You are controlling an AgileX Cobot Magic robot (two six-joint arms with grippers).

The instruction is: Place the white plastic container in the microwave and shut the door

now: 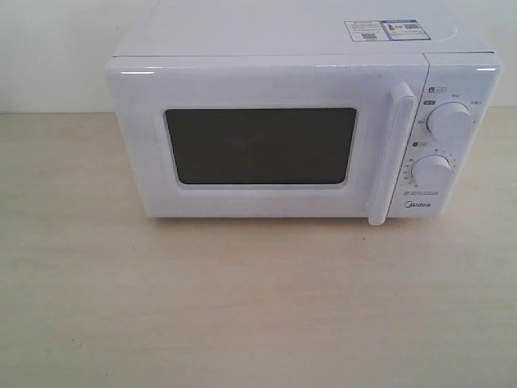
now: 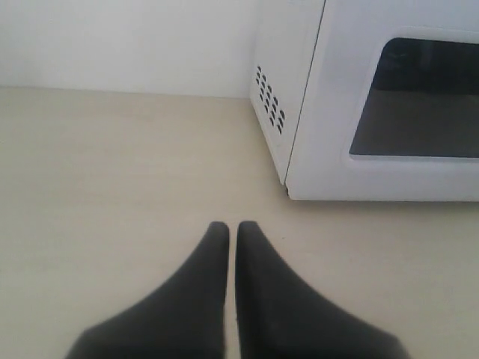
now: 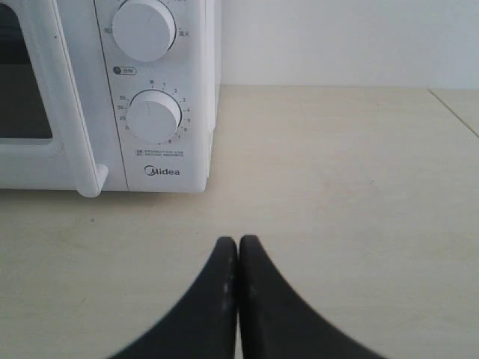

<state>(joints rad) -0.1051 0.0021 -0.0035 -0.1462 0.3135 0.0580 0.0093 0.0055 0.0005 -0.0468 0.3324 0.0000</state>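
The container shows in none of the views. It is not on the bare part of the surface (image 1: 242, 307), and the window (image 1: 260, 145) is too dark to tell whether it sits inside.

The microwave (image 1: 283, 81) stands towards the back edge of the surface with its door (image 1: 145, 145) shut flush.

As a plastic food box, the container should be light, with smooth and rather slippery walls that give under a hard squeeze. A gentle grip across its narrow width, low on the walls or just under the lid's rim, would probably suit it best.

The door looks stiff and light. Its vertical handle (image 1: 392, 153), on the side next to the dials (image 1: 450, 121), is the place to hook or push. A sharp tug might slide the whole oven.

The left jaws are drawn together with only a hairline slit between them. They hold nothing, over open surface off the microwave's left front corner. The right jaws are pressed tight together, also empty, in front of the right front corner below the dials.
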